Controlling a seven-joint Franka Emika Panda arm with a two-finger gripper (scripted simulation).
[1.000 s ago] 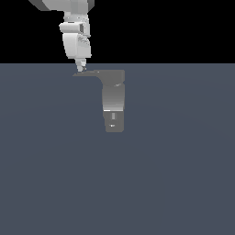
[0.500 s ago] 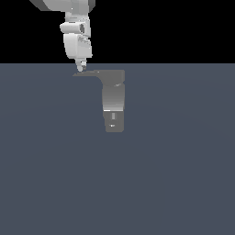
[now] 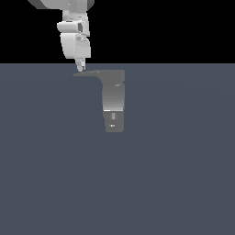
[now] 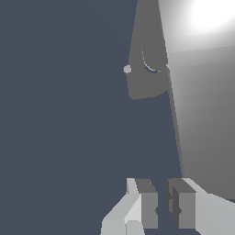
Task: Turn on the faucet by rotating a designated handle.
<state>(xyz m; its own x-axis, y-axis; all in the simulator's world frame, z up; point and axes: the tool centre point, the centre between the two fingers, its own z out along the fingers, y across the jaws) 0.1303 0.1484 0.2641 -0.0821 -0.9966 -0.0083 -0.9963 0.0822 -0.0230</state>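
No brand, label or writing could be read on anything in either view.

The white gripper [image 3: 81,69] hung from the arm at the top of the exterior view, its tips right at the pointed outer end of the handle [image 3: 87,73]. In the wrist view the gripper [image 4: 161,202] showed two blocky fingers [image 4: 148,202] set close together, the jaws nearly shut with only a narrow dark gap between them. Nothing could be seen in that gap. From the exterior view the tips appeared to touch or sit just above the handle's end; which of the two could not be told.

There was one faucet [image 3: 113,98], a grey upright column with a lighter middle band and a darker lower block. It stood on the flat slate-grey floor [image 3: 183,174], a little toward the exterior view's left of centre and nearer the far edge, where the floor met the black background. One handle, a thin flat dark-grey lever, projected from the faucet's top toward the exterior view's left, tapering to a point.

In the wrist view a broad grey faucet surface [image 4: 202,114] caught a bright glare, with a darker tapering part [image 4: 147,59] beside it.
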